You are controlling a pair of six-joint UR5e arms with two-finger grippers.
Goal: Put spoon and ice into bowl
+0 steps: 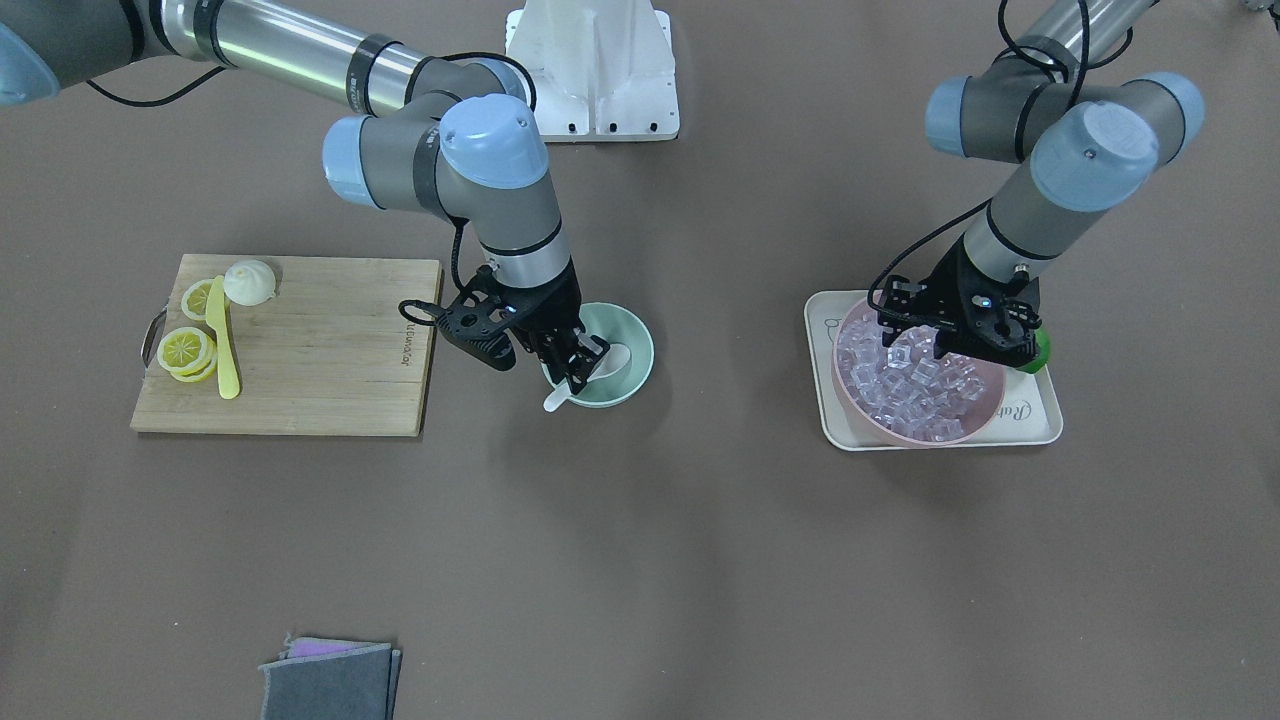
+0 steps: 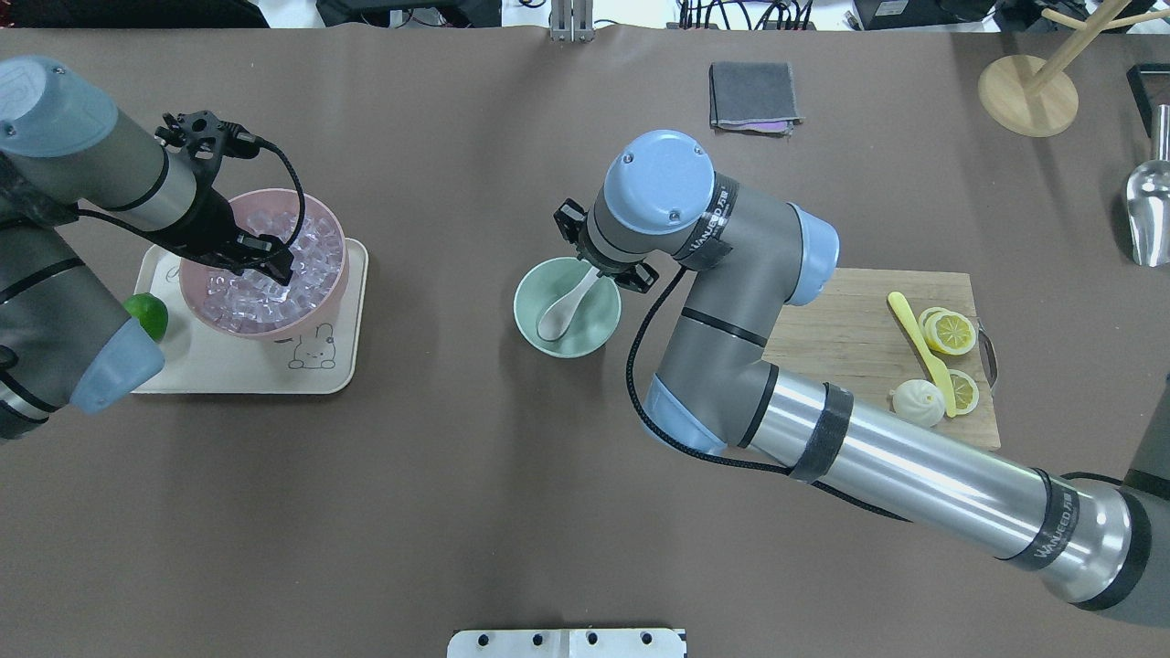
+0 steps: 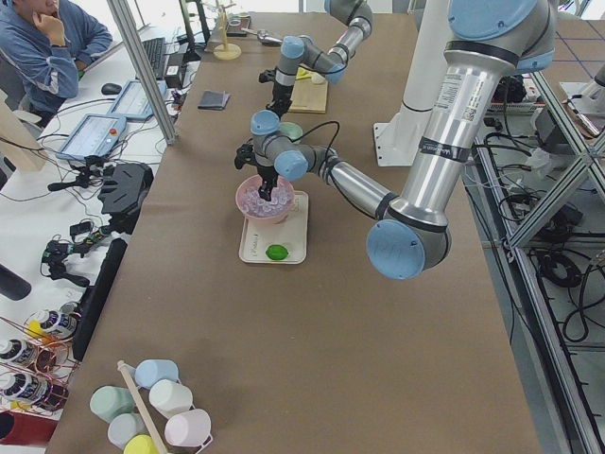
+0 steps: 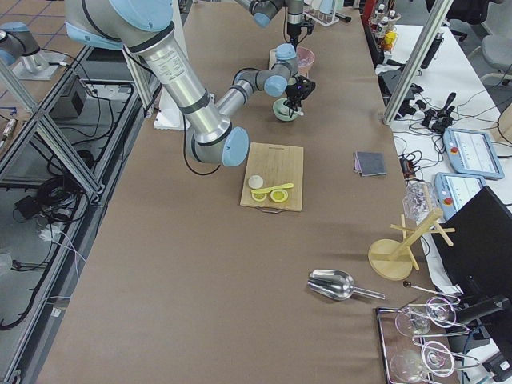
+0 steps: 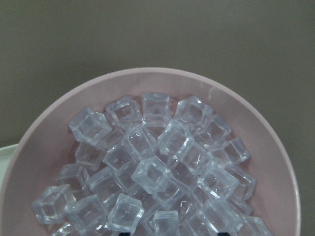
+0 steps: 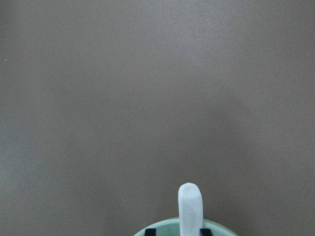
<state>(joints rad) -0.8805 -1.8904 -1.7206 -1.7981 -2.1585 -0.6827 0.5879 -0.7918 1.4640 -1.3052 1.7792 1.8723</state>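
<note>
The white spoon [image 2: 559,311] lies in the mint-green bowl [image 2: 585,331]. Its scoop is inside and its handle leans over the rim [image 1: 556,399]. My right gripper [image 1: 582,362] sits low over the bowl with its fingers either side of the handle. In the right wrist view a gap shows beside the handle [image 6: 189,206], so it looks open. My left gripper [image 2: 270,265] is open and empty, with its tips above the ice cubes [image 5: 152,174] in the pink bowl [image 2: 274,327].
The pink bowl stands on a cream tray [image 2: 238,375] with a lime [image 2: 146,313]. A wooden cutting board [image 2: 850,338] holds lemon slices, a bun and a yellow knife [image 2: 919,352]. A grey cloth [image 2: 751,96] and a metal scoop [image 2: 1150,210] lie far off.
</note>
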